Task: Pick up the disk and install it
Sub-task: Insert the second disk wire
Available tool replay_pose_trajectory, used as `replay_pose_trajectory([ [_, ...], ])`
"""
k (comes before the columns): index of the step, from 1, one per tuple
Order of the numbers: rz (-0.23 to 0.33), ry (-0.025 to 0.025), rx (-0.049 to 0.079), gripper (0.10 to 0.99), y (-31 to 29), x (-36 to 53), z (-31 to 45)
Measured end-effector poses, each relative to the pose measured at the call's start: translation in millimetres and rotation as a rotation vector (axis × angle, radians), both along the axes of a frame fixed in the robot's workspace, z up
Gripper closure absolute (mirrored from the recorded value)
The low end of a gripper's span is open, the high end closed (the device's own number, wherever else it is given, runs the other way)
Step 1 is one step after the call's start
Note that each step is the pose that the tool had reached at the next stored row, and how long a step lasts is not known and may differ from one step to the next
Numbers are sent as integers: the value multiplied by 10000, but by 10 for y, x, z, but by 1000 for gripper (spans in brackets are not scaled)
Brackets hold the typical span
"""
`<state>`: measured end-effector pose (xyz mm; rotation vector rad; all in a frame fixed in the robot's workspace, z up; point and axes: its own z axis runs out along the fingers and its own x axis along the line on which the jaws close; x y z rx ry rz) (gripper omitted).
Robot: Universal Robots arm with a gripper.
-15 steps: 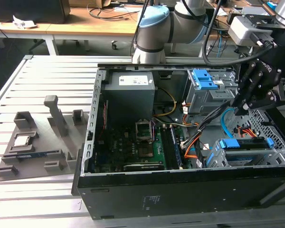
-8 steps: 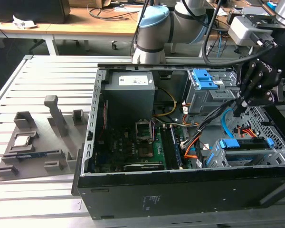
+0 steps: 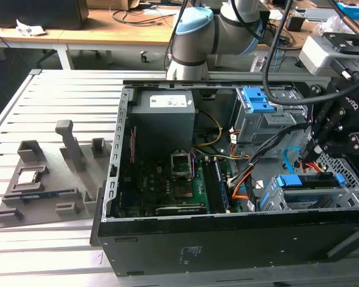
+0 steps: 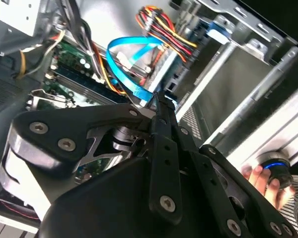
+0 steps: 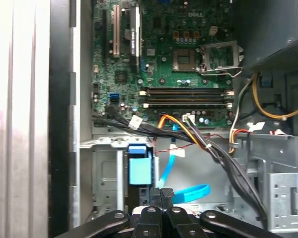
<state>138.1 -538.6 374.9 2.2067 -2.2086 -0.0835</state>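
The disk (image 3: 305,186), silver with a blue plastic frame, lies flat in the drive bay at the case's corner on the exterior view's right, near the front wall. My gripper (image 3: 315,154) hangs just above its far edge, beside orange and blue cables. In the first wrist view the gripper (image 5: 161,193) is shut with its fingertips pressed together and nothing between them. A blue plastic part (image 5: 139,168) sits in the bay just beyond it. The second wrist view shows the gripper (image 4: 160,103) shut, pointing at a looped blue cable (image 4: 131,54).
The open computer case (image 3: 116,173) holds a motherboard (image 3: 167,179), a power supply (image 3: 163,119) and a grey cage with blue latches (image 3: 258,103). Cable bundles (image 5: 208,144) cross near the bay. A grey fixture tray (image 3: 42,179) lies outside the case. A person's hand (image 4: 256,177) rests outside.
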Motion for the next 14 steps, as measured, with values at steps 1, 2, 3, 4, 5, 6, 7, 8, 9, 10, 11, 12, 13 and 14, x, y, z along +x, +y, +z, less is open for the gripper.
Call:
replay_pose_trajectory([
  [1,0,0,-15,984,-36,0,-5],
  [2,0,0,-30,984,-87,0,-13],
  [3,0,0,-35,984,-117,0,-18],
  [4,0,1,-41,984,-132,3,-29],
  [5,0,1,-50,984,-137,18,-51],
  [6,0,1,-60,984,-137,30,-65],
  [7,0,1,-65,984,-138,41,-79],
  [8,0,1,-82,984,-137,60,-105],
  [9,-1,1,-93,984,-137,74,-125],
  [10,-1,1,-99,984,-138,84,-140],
  [11,0,2,-100,984,-137,107,-164],
  [12,0,5,-98,984,-137,122,-176],
  [13,0,9,-100,984,-138,137,-186],
  [14,0,12,-103,984,-128,160,-194],
])
